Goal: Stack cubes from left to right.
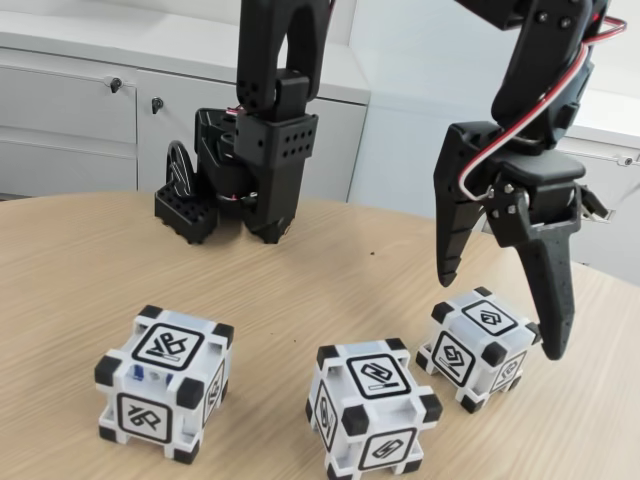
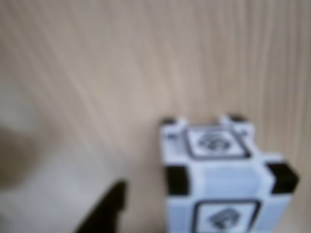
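White plastic, 3 cubes sit on my wooden worktop (image 1: 60, 270): left cube (image 1: 165, 384), middle cube (image 1: 373, 408), right cube (image 1: 480, 345). My claw (image 1: 500, 310) hangs spread apart astride the right cube. A skewed descent could clip a corner and shove it. Only abstract glyphs, no readable writing.

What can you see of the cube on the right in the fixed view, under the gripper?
The right cube looks like white plastic with black corner blocks and a black-framed square symbol on each visible face. It sits flat on the wooden table, turned slightly, apart from the middle cube. The open gripper straddles it, one finger beside its right edge; contact is unclear. The wrist view is blurred.
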Controlling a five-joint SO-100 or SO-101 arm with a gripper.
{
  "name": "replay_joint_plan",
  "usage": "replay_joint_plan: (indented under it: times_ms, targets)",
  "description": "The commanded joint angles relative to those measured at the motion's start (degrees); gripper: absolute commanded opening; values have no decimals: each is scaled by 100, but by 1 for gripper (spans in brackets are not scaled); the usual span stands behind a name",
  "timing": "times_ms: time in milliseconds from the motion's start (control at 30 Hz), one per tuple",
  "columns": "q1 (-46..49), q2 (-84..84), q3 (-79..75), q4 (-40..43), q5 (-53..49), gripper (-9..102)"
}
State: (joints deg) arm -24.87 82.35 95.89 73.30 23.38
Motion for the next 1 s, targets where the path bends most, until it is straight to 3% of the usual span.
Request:
replay_joint_plan:
  times_ms: [0, 433, 733, 967]
  targets:
    - [53, 26, -246, -44, -246, 42]
    - [62, -580, -316, -44, -562, 41]
    - [62, -606, -308, -44, -343, 22]
    - [62, -501, -308, 9, -176, 19]
